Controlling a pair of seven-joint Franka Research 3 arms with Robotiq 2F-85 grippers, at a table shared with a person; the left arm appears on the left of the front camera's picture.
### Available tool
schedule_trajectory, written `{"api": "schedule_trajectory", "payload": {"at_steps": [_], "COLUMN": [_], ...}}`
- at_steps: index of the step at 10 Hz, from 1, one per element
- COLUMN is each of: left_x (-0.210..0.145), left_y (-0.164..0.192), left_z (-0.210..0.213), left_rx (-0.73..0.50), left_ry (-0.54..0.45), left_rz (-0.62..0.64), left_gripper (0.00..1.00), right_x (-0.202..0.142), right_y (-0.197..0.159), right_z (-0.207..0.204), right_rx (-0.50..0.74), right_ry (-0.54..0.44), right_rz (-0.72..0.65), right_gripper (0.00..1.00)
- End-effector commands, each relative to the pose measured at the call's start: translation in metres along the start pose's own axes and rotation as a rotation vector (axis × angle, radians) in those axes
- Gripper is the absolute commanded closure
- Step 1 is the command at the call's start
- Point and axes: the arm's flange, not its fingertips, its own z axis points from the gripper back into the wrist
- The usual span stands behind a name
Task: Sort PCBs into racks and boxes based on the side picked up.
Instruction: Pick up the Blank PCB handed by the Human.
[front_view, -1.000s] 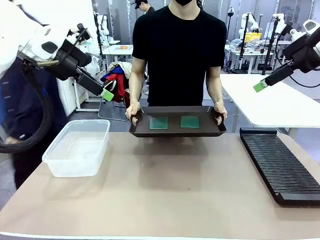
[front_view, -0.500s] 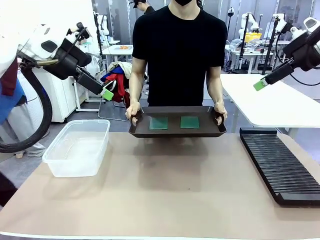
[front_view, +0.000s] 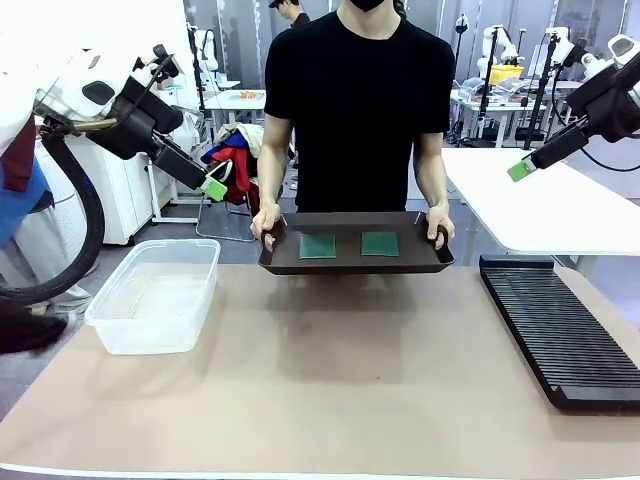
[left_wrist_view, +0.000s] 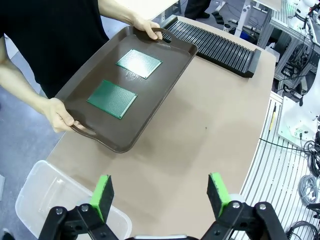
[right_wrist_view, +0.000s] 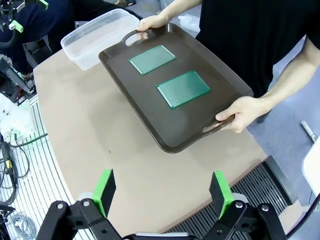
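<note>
You had nothing sorted yet: both PCBs (front_view: 317, 245) lay on the person's tray (front_view: 350, 264), with none in the box (front_view: 140, 338) or the rack (front_view: 560, 335). The left gripper (left_wrist_view: 160, 189) and right gripper (right_wrist_view: 162, 186) had their fingers spread and held nothing.

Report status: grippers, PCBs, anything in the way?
Left gripper open, empty, raised. Right gripper same. Two PCBs green side up on tray held by person's hands. Nothing over boards.
</note>
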Motion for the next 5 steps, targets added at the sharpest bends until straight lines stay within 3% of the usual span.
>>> {"api": "schedule_trajectory", "payload": {"at_steps": [1,5], "left_x": [-0.0015,-0.0015], "left_y": [0.0022,0.0022], "left_z": [-0.0004,-0.0004], "left_rx": [-0.02,-0.02], "left_ry": [-0.012,-0.012], "left_rz": [0.002,0.002], "left_gripper": [0.0,0.0], "right_x": [-0.0002,-0.0002], "right_y": [0.0003,0.0003], "right_z": [-0.0001,-0.0001], "right_rx": [0.014,0.014], "right_ry": [-0.011,-0.011], "right_rz": [0.002,0.002], "right_gripper": [0.0,0.0]}}
